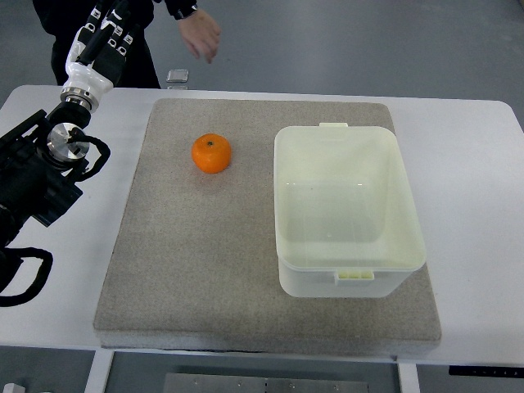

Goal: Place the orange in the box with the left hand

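An orange (211, 153) sits on the grey mat (196, 270), left of a pale translucent plastic box (348, 209) that stands open-topped with nothing visible inside. My left arm comes in from the left edge and reaches up toward the far left corner. Its hand (100, 41) is raised beyond the table's back edge, well left of and above the orange, fingers relaxed and holding nothing. The right arm is out of view.
A person stands behind the table at the top, with one hand (201, 34) hanging over the far edge. A small grey object (177, 77) lies by the table's back edge. The white table (475, 164) surrounds the mat.
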Robot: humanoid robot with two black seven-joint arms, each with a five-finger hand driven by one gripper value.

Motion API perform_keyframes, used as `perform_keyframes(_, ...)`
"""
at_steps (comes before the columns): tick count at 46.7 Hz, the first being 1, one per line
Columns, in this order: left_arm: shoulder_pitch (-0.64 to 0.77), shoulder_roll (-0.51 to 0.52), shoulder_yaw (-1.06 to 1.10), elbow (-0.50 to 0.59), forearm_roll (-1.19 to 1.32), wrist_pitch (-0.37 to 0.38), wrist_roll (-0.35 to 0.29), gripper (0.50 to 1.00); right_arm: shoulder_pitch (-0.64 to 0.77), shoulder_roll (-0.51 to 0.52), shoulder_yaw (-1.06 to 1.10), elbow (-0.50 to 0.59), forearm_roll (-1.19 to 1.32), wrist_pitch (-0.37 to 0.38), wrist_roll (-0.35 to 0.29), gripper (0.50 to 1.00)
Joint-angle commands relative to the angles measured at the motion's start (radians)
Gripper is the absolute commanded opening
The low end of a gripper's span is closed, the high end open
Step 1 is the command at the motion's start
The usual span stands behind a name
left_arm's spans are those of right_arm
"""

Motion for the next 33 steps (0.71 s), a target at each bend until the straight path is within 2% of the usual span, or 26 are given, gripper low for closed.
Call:
perform_keyframes(1, 0.001, 0.000, 0.000, 0.000, 0.005, 0.001, 0.000, 0.990, 0.000, 0.000, 0.000, 0.000, 0.000, 0.000, 0.000, 0.932)
perform_keyframes(33, -0.008, 0.014, 0.017, -0.017, 0.018, 0.011, 0.000, 0.990, 0.000, 0.000, 0.000, 0.000, 0.000, 0.000, 0.000, 0.932)
